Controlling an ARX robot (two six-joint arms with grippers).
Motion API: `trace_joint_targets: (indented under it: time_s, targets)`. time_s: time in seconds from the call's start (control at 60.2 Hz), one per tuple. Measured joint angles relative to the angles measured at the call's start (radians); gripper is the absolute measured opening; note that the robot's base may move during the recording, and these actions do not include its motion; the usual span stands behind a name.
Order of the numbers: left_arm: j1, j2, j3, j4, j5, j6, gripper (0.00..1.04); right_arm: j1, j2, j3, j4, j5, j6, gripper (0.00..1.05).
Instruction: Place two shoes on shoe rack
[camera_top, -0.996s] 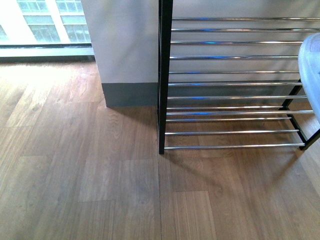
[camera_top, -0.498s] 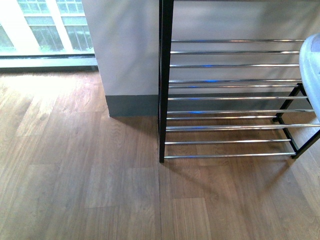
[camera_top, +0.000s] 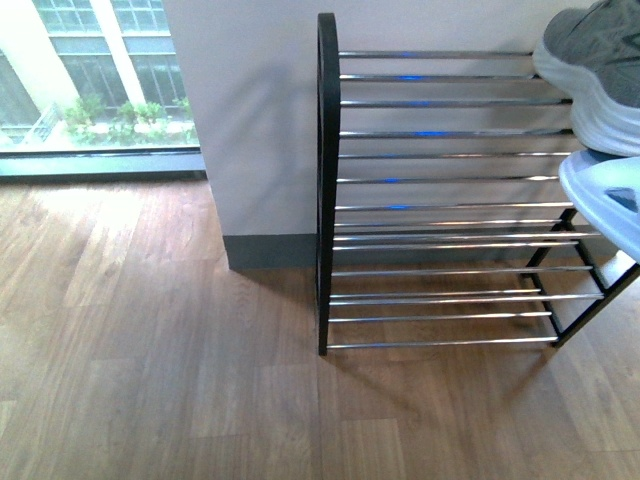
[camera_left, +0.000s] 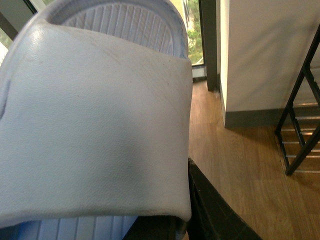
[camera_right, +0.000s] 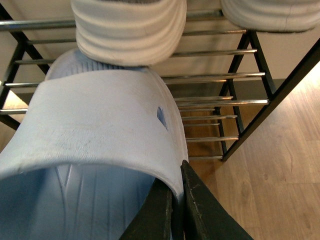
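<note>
**Front view.** Low open shoe rack (camera_top: 328, 190), black arched side frame and thin chrome rods, standing on brown wood-plank floor (camera_top: 150, 370) against white wall (camera_top: 250, 120) with grey skirting. Grey knit sneaker (camera_top: 600, 70) with white ribbed sole, resting on the top tier at the right edge of view. Pale blue one-strap rubber slide (camera_top: 605, 200) just below that sneaker, in front of the rods, clear of the floor and partly cut off by the picture edge. Window (camera_top: 90, 70) to the left of the wall.

**Left wrist view.** Second pale blue slide (camera_left: 95, 115), strap uppermost, filling most of the picture and held above the floor. Left gripper (camera_left: 182, 220) clamped on its side edge, with one black finger outside the strap edge and dark finger material beneath the strap. Rack end frame well apart from this slide, beyond the wall corner.

**Right wrist view.** Pale blue one-strap rubber slide, strap uppermost, pinched at its side wall by the right gripper (camera_right: 176, 192), black fingers nearly together. Front end close to the rods, directly under the sneaker's white sole. Touching or just apart: cannot tell. Second white sole (camera_right: 272, 15) further along the same tier.
</note>
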Motion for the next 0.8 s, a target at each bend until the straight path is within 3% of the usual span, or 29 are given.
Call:
trace_joint_targets:
  time_s: [0.797]
  targets:
    - [0.0,0.0,0.001,0.0,0.0,0.0,0.02,0.0,0.0,0.0,0.0,0.002,0.0,0.01]
